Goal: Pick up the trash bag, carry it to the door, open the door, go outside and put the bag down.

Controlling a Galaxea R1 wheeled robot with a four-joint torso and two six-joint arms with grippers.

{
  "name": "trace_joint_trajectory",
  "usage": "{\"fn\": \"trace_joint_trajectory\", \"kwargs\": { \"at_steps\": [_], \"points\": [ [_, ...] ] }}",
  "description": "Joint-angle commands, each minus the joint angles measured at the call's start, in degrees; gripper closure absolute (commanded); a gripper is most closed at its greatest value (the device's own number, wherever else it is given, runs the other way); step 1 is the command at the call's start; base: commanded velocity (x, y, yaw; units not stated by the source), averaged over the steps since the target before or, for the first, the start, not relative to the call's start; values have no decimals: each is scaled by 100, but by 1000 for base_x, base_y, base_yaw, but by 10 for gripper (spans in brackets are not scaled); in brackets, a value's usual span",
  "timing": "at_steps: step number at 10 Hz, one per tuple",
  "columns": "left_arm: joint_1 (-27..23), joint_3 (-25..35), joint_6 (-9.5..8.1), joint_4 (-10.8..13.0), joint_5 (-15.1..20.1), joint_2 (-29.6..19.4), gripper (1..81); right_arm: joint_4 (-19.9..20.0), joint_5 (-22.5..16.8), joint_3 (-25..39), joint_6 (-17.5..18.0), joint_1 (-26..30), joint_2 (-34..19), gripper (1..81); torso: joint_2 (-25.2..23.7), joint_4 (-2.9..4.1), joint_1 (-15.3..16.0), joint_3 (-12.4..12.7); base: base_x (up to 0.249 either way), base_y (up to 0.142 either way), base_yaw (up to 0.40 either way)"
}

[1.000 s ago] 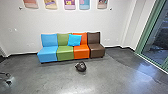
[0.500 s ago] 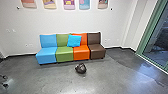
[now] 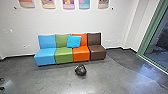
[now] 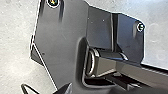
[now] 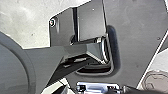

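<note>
Bag (image 3: 80,70), dark, lower centre of the frame, set on open floor (image 3: 107,80), presumably for easy reach; either gripper's state cannot be told.

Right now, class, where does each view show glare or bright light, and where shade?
Head view: bluish glare on the floor near the green-framed glass, shade under the row of seats; left wrist view: pale, bright floor beside the dark plate; right wrist view: likewise.

Light-blue seat (image 3: 45,56) at eleven o'clock, then green seat (image 3: 63,55), orange seat (image 3: 80,53), brown seat (image 3: 96,52); bright-blue cushion (image 3: 74,41) at twelve and blackish trash bag (image 3: 80,70) at six; green frame (image 3: 151,32) at two
</note>
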Motion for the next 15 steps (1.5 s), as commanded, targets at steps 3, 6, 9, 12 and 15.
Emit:
{"fn": "trace_joint_trajectory", "kwargs": {
  "at_steps": [3, 6, 9, 12, 15],
  "points": [
    [-182, 47, 0, -28, 379, -23, 10, -4, -336, 70, 17, 130, -50, 10, 0, 0, 0, 0, 146, 0, 0],
    [-182, 47, -18, -28, 379, -23, 10, -21, -354, 79, 8, 130, -59, 10, 0, 0, 0, 0, 147, 0, 0],
    [-182, 47, -26, -28, 379, -23, 10, -21, -371, 71, 8, 130, -68, 10, 0, 0, 0, 0, 147, 0, 0],
    [-190, 39, -18, -19, 379, -14, 10, -4, -371, 62, 8, 147, -85, 10, 0, 0, 0, 0, 147, 0, 0],
    [-190, 30, -26, -28, 326, -23, 10, -4, -362, 62, 8, 147, -76, 10, 0, 0, 0, 0, 147, 0, 0]
  ]
}}
